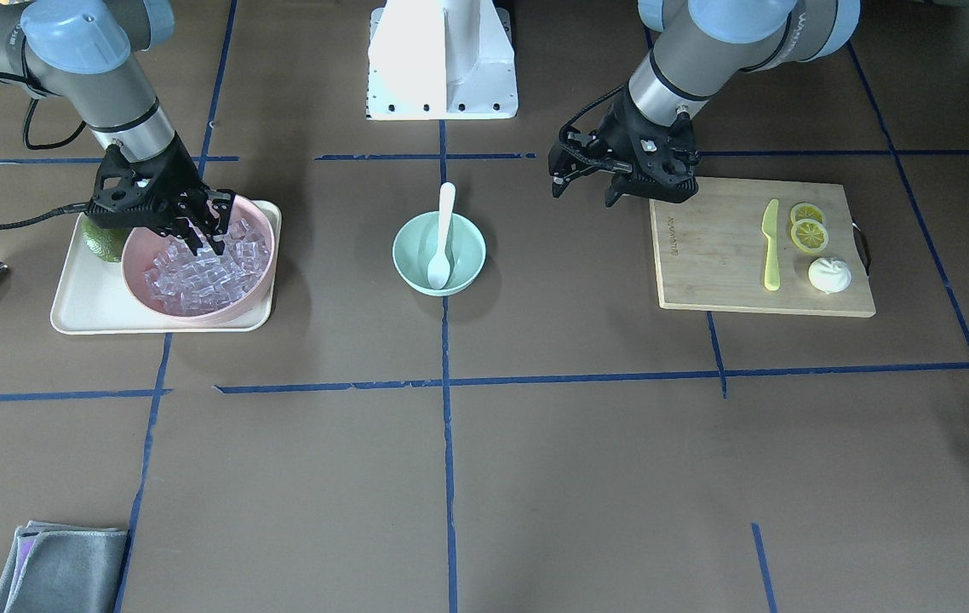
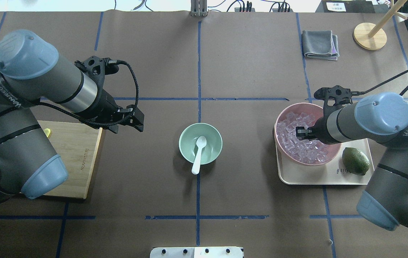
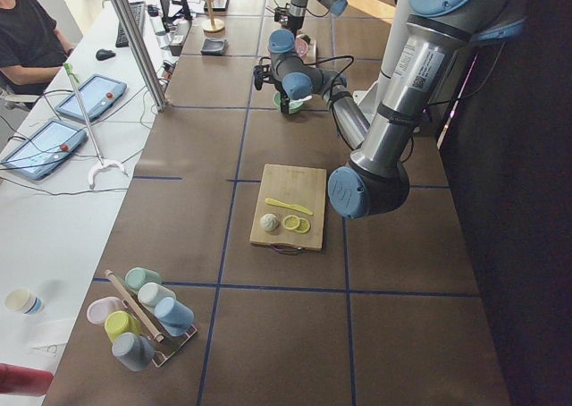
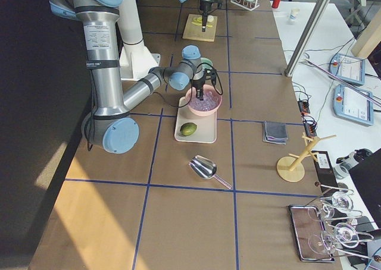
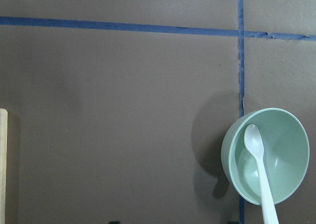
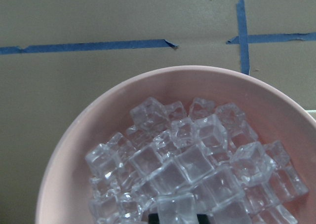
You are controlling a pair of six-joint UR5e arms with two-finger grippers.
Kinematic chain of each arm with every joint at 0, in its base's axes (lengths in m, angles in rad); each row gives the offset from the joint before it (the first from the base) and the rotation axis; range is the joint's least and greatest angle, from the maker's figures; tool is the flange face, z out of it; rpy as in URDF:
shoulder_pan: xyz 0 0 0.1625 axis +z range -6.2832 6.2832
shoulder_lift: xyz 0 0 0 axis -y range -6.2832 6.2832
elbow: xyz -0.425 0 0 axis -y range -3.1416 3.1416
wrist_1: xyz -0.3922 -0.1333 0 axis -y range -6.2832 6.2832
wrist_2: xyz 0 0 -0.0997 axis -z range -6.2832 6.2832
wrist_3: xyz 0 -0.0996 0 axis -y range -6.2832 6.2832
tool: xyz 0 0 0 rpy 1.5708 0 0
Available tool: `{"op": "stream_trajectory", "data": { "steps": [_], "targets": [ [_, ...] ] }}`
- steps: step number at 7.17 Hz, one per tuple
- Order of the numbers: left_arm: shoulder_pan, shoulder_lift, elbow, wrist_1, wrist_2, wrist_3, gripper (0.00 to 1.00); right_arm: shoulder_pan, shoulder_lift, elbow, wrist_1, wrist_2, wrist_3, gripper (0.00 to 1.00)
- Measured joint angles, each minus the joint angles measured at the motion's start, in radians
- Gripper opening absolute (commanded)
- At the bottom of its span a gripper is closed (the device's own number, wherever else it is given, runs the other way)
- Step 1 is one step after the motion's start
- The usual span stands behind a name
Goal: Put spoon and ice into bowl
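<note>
Overhead view, right side: pink bowl (image 2: 297,107) sits on the far-left part of a cream tray (image 2: 315,175), green avocado (image 2: 355,161) beside it on the tray. Far right: folded grey cloth (image 2: 320,44), wooden stand (image 2: 369,36). Left side: bamboo cutting board (image 1: 706,255) carrying a yellow-green knife (image 1: 771,247), two lemon slices (image 1: 808,228) and a white round lump (image 1: 829,274). Metal scoop (image 4: 205,168) lies on the table beyond the tray's right end.

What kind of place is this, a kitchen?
More likely a robot lab dressed up as a kitchen: a left arm and right arm work at a table gridded with blue tape, while a person sits beside tablets.
</note>
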Motion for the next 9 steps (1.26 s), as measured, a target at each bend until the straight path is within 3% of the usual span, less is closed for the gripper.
{"op": "stream_trajectory", "data": {
  "steps": [1,3,6,9],
  "targets": [
    [-0.006,0.0,-0.009,0.0,-0.002,0.0,0.79,-0.002,0.033,0.016,-0.008,0.003,0.019,0.0],
    [-0.033,0.023,-0.037,-0.001,-0.006,-0.001,0.84,-0.047,0.21,0.002,-0.098,-0.003,0.14,0.0],
    [-0.101,0.053,-0.058,-0.002,-0.013,0.0,0.84,-0.169,0.483,-0.16,-0.166,-0.079,0.338,0.0],
    [-0.122,0.065,-0.063,0.0,-0.022,0.0,0.85,-0.188,0.576,-0.278,-0.167,-0.101,0.373,0.01]
  ]
}}
